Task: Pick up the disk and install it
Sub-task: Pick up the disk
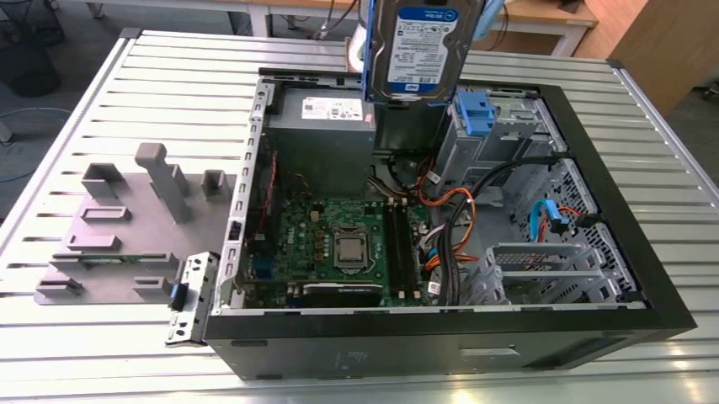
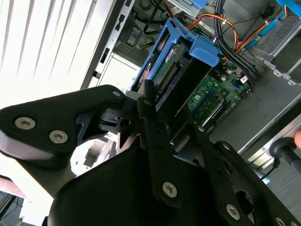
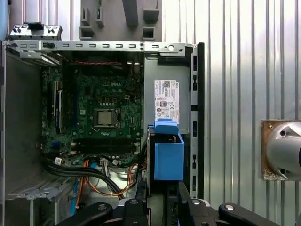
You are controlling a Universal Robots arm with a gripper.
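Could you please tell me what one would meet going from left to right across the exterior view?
Grey fixture plate → grey power-supply box → disk, up in the air above the open case → blue-tabbed drive cage.

A wide metal table (image 1: 101,353) with long ribbed silver slats spreads across the exterior view. Glare brightens the slats toward the lower left of the frame. Past the table's far edge, in the upper left, is a grey floor (image 1: 67,25). A dark bin (image 1: 29,67) stands on it, and a thin blue cable (image 1: 20,110) lies nearby. A wooden desk (image 1: 534,15) with pale legs runs along the top edge. A light wooden cabinet (image 1: 663,42) occupies the upper right corner. The table's slats appear in both wrist views.
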